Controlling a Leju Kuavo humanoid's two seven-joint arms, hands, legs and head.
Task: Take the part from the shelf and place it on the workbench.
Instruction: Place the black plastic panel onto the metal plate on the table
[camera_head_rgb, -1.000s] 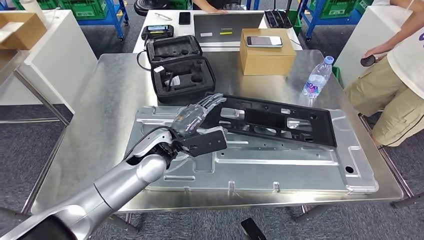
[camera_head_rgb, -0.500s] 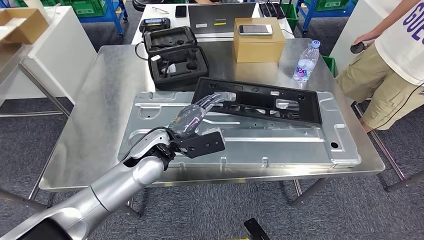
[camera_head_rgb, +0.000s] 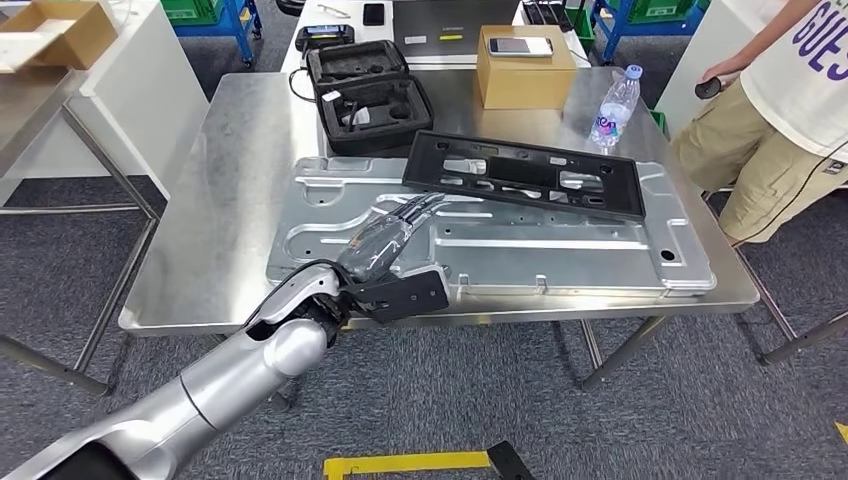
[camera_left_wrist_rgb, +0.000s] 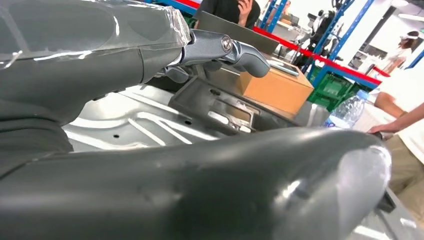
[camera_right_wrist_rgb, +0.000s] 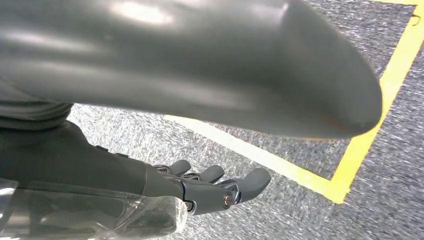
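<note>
The long black plastic part (camera_head_rgb: 525, 172) lies flat on a large silver metal plate (camera_head_rgb: 560, 250) on the steel workbench (camera_head_rgb: 230, 200). My left hand (camera_head_rgb: 385, 240) hovers over the plate's near left area, fingers stretched out and empty, well short of the part. In the left wrist view the left hand (camera_left_wrist_rgb: 100, 45) holds nothing, its fingers (camera_left_wrist_rgb: 235, 50) pointing toward the part (camera_left_wrist_rgb: 225, 107). My right hand (camera_right_wrist_rgb: 200, 187) hangs over grey carpet, loosely open and empty.
An open black foam case (camera_head_rgb: 375, 100), a cardboard box (camera_head_rgb: 525, 68) with a phone on it and a water bottle (camera_head_rgb: 612, 108) stand at the bench's far side. A person (camera_head_rgb: 790, 130) stands at its right end. Yellow floor tape (camera_right_wrist_rgb: 360, 145) runs below my right hand.
The whole picture has shifted: the camera has drawn back from the bench. My left hand has come away from the black part's end, toward the bench's front edge; the part stays on the plate.
</note>
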